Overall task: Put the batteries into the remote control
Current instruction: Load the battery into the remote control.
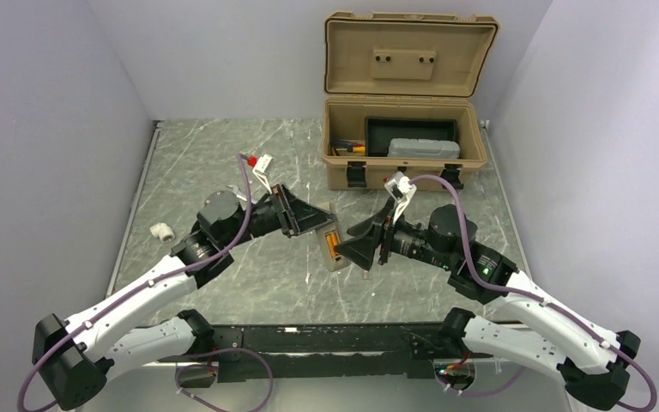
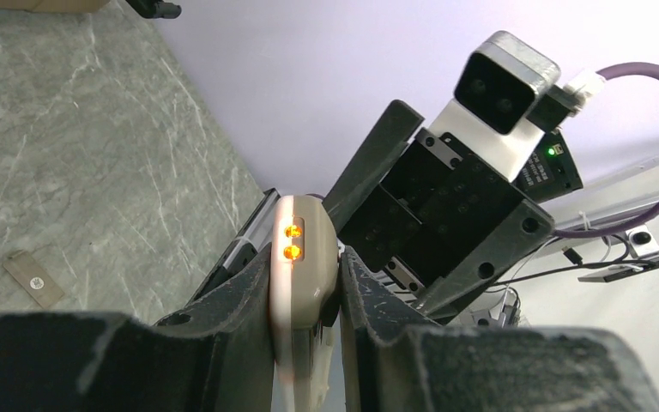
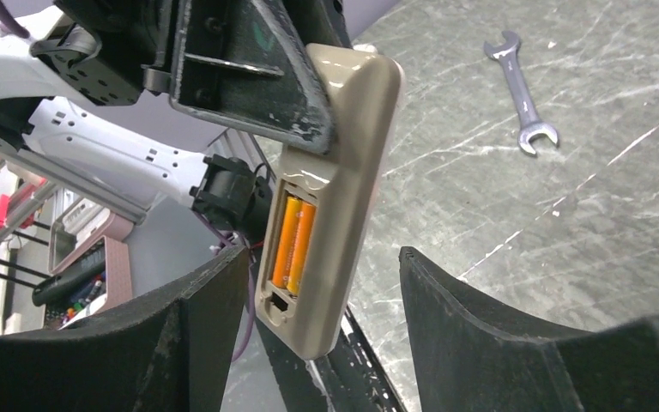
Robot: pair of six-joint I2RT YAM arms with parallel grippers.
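From their bases along the bottom edge of the top view, the left arm (image 1: 137, 296) rises from the lower left and the right arm (image 1: 536, 300) from the lower right. Both are bent at the elbow and reach inward, so their wrists face each other over the middle of the desk (image 1: 223, 163). The left claw (image 1: 324, 227) is clamped on the remote control (image 1: 334, 245), a finger on each side of its upper part, and holds it off the desk with the grey-tan back turned toward the right arm. The bay in that back is uncovered, and the batteries (image 3: 292, 243) lie in it side by side as two orange cylinders. The right claw (image 1: 363, 250) stands apart, its fingers spread to either side of the remote control's lower end. In the right wrist view the finger at lower right is clear of it; the finger at lower left is just beside it, and contact cannot be told. Beyond on the desk, a silver wrench (image 3: 522, 90) lies at the upper right of the right wrist view. A flat tan plate (image 2: 33, 279), its mark too small to read, lies at the lower left of the left wrist view, and a white fitting (image 1: 163, 231) sits near the left edge of the top view. Farthest back, a tan case (image 1: 405, 172) stands open with its lid up.
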